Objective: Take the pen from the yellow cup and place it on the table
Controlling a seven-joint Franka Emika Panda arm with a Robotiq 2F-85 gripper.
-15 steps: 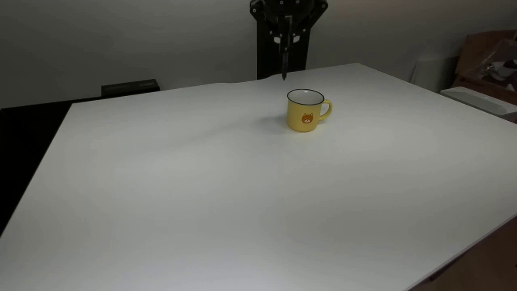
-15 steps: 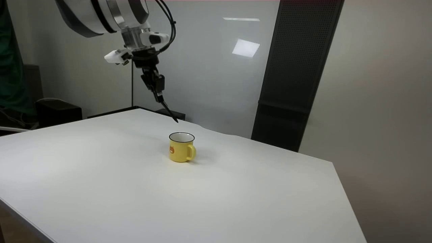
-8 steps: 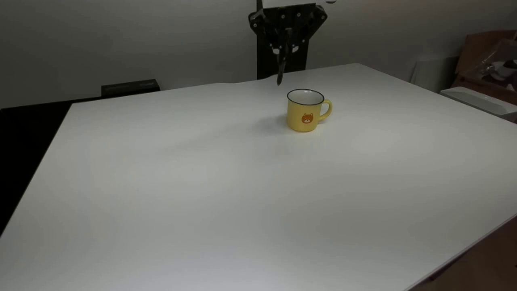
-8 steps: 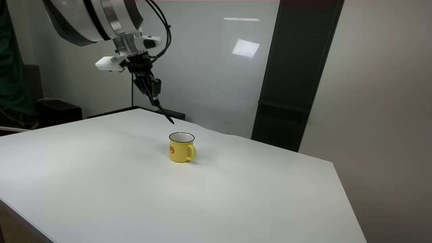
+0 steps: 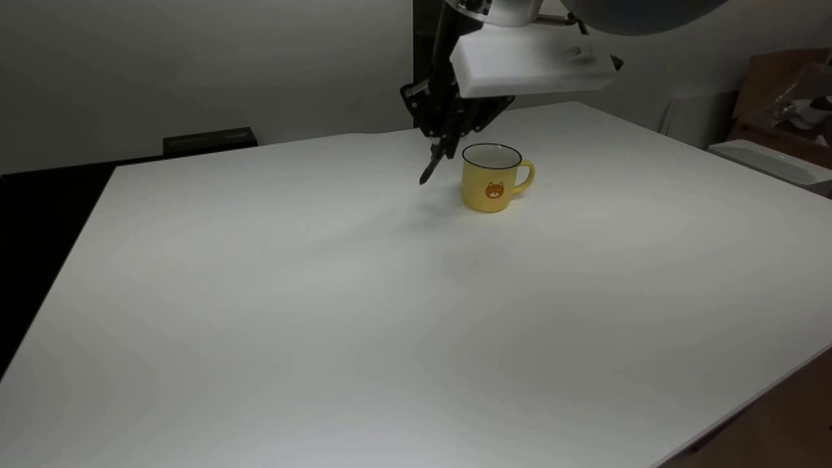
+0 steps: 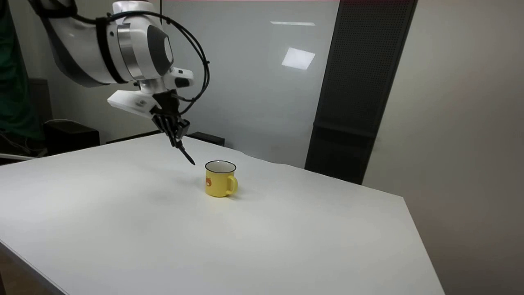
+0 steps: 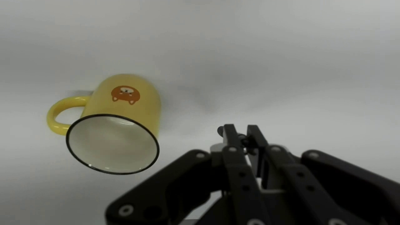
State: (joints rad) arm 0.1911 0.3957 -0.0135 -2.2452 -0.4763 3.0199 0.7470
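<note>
The black pen (image 6: 187,155) comes down to the left of the yellow mug (image 6: 219,185)

In both exterior views the gripper (image 7: 241,132) has sunk and shifted left over the last second, bringing the tip from above the rim to beside the mug. Its fingers stand narrow, pinching the pen, which slants tip down and appears to be still in the air, near the mug but apart from it. On the right, the mug has not moved; it stands upright, its pale inside showing in the wrist view.

The taking-out therefore looks done and the placing under way. What likely remains is lowering the pen, laying it flatter and letting go without brushing the mug.

The white table (image 6: 254,246) is smooth, its far edge slightly wavy. Beyond it, in an exterior view, left to right: a green cloth (image 6: 16,73), a black box (image 6: 70,135), a glossy whiteboard (image 6: 254,90) catching reflections, and a dark perforated panel (image 6: 360,82).
</note>
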